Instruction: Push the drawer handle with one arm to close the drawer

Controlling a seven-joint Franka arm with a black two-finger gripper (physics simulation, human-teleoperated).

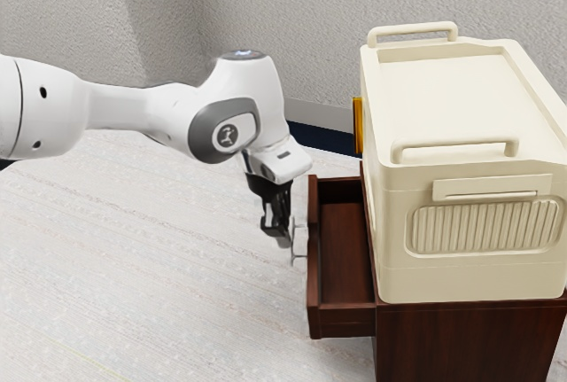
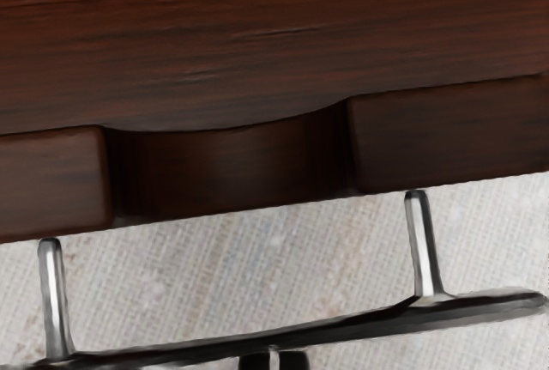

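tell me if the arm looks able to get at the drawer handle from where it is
Probably yes: the gripper hangs right by the handle, outside the open drawer, with nothing seen between them. The cream box sits on the cabinet, beyond the handle.

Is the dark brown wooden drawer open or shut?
Open: the dark brown wooden drawer sticks out from its cabinet, and you can see inside it.

White arm point(image 1: 133, 109) | grey ring point(image 1: 203, 131), oval badge point(image 1: 228, 137) | two dark round holes point(image 1: 42, 92) | seemingly bluish light point(image 1: 244, 53) on top
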